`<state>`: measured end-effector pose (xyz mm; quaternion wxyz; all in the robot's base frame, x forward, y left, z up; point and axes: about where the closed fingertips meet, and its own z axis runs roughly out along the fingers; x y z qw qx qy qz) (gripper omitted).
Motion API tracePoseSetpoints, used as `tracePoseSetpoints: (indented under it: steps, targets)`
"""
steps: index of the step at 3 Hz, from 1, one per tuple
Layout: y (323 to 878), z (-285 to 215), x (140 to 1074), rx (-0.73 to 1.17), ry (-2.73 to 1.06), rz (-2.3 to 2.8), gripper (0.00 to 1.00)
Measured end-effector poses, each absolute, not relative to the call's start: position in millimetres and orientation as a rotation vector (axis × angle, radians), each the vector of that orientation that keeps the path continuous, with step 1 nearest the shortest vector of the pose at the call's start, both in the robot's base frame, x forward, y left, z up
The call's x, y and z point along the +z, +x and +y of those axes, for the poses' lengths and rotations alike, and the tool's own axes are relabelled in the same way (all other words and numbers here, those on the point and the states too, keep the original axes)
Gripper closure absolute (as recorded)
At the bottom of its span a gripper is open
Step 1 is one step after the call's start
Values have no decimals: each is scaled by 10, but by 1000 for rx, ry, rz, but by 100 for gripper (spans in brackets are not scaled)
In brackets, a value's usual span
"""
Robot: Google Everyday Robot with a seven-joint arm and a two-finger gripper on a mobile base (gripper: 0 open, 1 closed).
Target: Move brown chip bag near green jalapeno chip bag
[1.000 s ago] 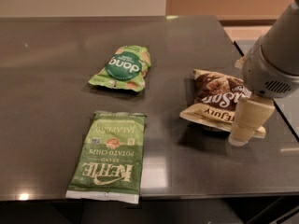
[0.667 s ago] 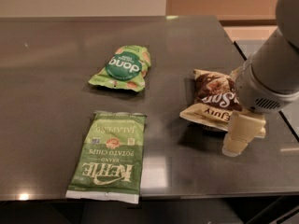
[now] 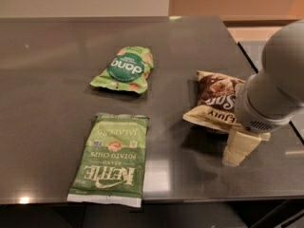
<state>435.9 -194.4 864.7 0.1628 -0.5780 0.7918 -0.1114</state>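
Gripper [image 3: 240, 148] now lower than 1 s ago, tip-down at front edge of brown chip bag [image 3: 214, 93]; opening indiscernible.

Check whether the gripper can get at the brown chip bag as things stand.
Probably yes. The gripper hangs right beside the brown chip bag, at its near edge, with nothing between them.
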Motion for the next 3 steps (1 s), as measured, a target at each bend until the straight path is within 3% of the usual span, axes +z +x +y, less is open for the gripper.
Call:
tracePoseSetpoints:
  steps: [1, 3]
  targets:
    - [4475, -2071, 8521, -367, -1600, 2296, 9]
    - [4647, -2213, 8616, -350, -1502, 2359, 50]
